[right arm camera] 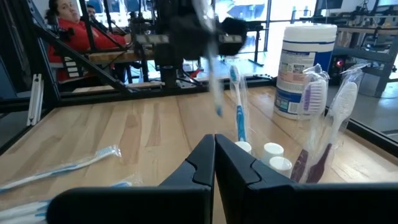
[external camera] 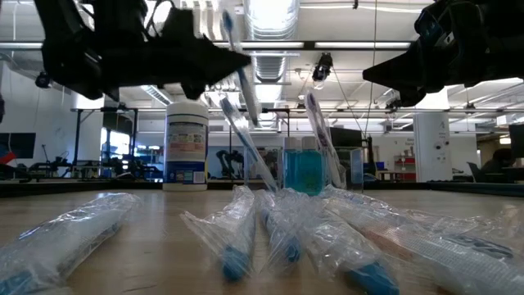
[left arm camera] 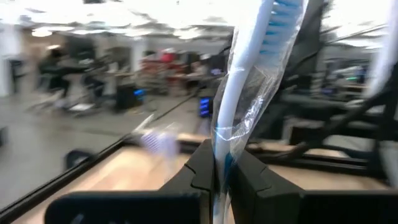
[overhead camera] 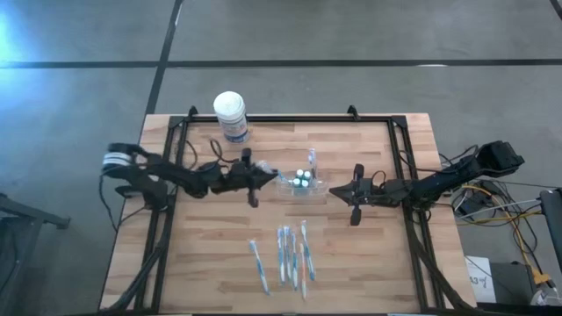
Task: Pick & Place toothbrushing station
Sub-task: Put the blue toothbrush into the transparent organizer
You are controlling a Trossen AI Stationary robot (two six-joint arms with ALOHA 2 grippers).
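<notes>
The toothbrushing station [overhead camera: 303,183] is a small clear holder at mid-table; it also shows in the low view [external camera: 307,168]. It holds wrapped toothbrushes [right arm camera: 317,118] standing on end, and small white caps [right arm camera: 272,149] show in it. My left gripper [overhead camera: 263,175] hovers just left of it, shut on a white-and-blue wrapped toothbrush [left arm camera: 249,81]. My right gripper [overhead camera: 335,190] waits just right of the station, shut and holding nothing [right arm camera: 214,146]. My left gripper pinches the toothbrush's handle [left arm camera: 222,146] between its two fingers, through the clear wrapper. The fingers come nearly level from the table's left and lie across the handle. The brush stands tilted, bristle head up [external camera: 229,24], lifted clear of the table.
Several more wrapped toothbrushes [overhead camera: 283,256] lie on the near part of the table. A white-lidded round canister [overhead camera: 230,114] stands at the far edge, left of centre. A dark frame [overhead camera: 404,158] borders the table top. A person [right arm camera: 71,31] sits beyond the table.
</notes>
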